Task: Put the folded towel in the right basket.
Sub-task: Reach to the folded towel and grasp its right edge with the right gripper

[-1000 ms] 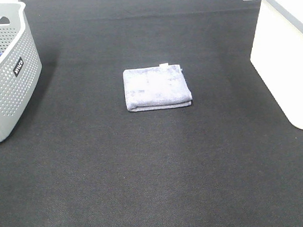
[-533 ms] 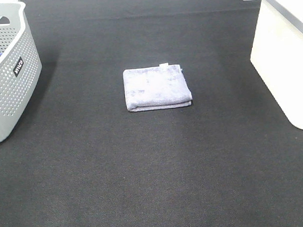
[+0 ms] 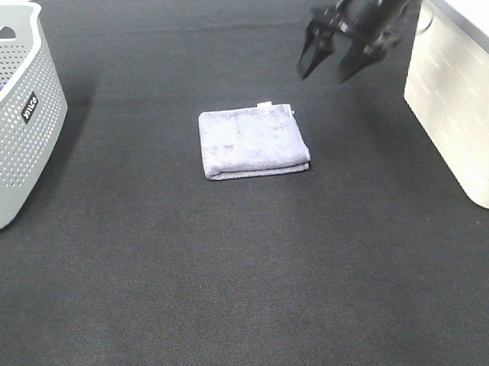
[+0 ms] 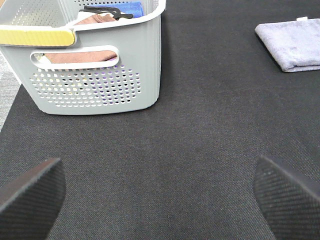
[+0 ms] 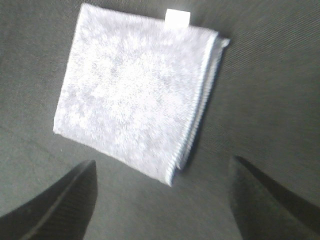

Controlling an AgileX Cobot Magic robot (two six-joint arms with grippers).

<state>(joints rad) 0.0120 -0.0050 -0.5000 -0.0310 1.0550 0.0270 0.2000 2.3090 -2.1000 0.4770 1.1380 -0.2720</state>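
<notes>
The folded lavender-grey towel (image 3: 253, 141) lies flat on the black mat at the middle; it also shows in the left wrist view (image 4: 291, 43) and fills the right wrist view (image 5: 137, 87), with a small white tag at one edge. The right basket (image 3: 457, 91) is cream white and stands at the right edge. My right gripper (image 3: 332, 67) is open and empty, in the air behind and to the right of the towel, close to the right basket. My left gripper (image 4: 159, 187) is open and empty over bare mat, out of the exterior high view.
A grey perforated basket (image 3: 13, 111) stands at the left edge; the left wrist view shows it (image 4: 95, 75) holding brown cloth and a blue item. The black mat (image 3: 247, 271) covers the whole table.
My right arm has come into the exterior high view from the upper right and now hovers behind and to the right of the towel. The towel and both baskets have not moved.
</notes>
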